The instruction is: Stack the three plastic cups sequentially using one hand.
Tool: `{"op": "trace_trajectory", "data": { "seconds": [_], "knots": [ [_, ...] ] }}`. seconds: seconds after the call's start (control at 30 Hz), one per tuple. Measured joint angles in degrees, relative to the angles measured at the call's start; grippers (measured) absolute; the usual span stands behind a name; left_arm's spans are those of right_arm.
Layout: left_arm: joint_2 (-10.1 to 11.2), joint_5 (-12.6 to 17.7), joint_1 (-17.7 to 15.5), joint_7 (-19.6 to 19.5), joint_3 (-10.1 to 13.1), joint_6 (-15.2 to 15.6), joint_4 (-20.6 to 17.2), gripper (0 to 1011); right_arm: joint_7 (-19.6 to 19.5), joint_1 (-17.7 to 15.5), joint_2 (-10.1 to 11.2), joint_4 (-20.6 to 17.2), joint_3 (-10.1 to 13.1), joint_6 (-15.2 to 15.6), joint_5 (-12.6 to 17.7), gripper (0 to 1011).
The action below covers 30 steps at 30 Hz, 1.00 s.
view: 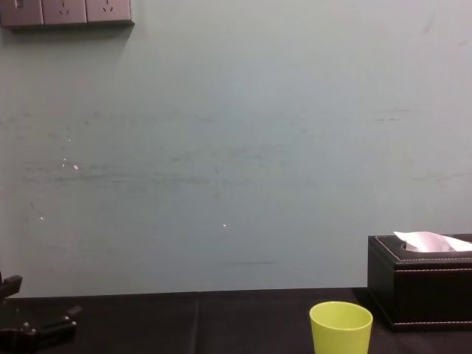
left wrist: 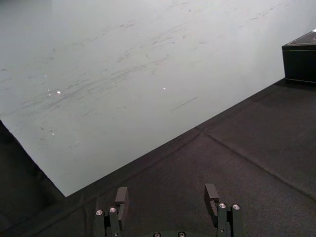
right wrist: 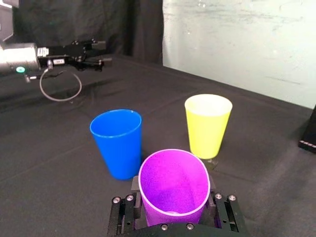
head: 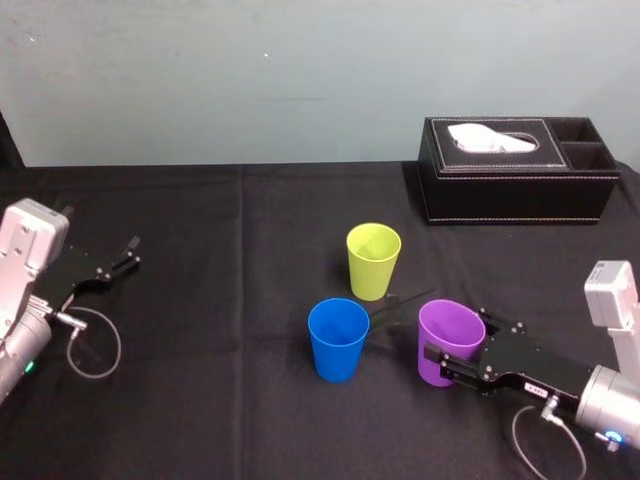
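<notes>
**Three tapered plastic cups near the middle of the tabletop [head: 220, 400], one of them held.**
The left claw [head: 128, 252] is parked by the left edge, jaws apart and empty. The blue cup [head: 338, 339] stands upright, with the yellow-green cup [head: 373, 261] upright behind it. The purple cup [head: 448, 328], tilted, is clamped across its wall by the right claw [head: 462, 352]. The cups look light, smooth and thin-walled, so likely slippery and easily squeezed; a gentle mid-wall grip suits them.

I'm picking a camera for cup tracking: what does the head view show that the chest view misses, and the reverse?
Head view: the blue cup and the tilted purple cup gripped in the right claw. Chest view: wall sockets high on the wall. Both: the yellow-green cup, the black tissue box and the parked left claw, open.
</notes>
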Motion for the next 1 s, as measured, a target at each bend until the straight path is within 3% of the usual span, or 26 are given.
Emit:
{"op": "trace_trajectory", "data": {
  "seconds": [0.37,0.5,0.67,1.0],
  "knots": [
    [0.0,0.0,0.0,0.0,0.0,0.0,0.0,1011,-5.05,-2.14,2.06,-8.51,3.19,4.16,0.59,728],
    [0.0,0.0,0.0,0.0,0.0,0.0,0.0,1011,-7.46,-1.42,2.34,-11.23,4.0,7.56,0.35,728],
    [0.0,0.0,0.0,0.0,0.0,0.0,0.0,1011,-9.26,1.24,1.72,-12.12,3.55,11.42,-0.27,728],
    [0.0,0.0,0.0,0.0,0.0,0.0,0.0,1011,-10.37,6.81,-0.25,-10.56,1.12,15.38,-1.88,728]
  ]
}}
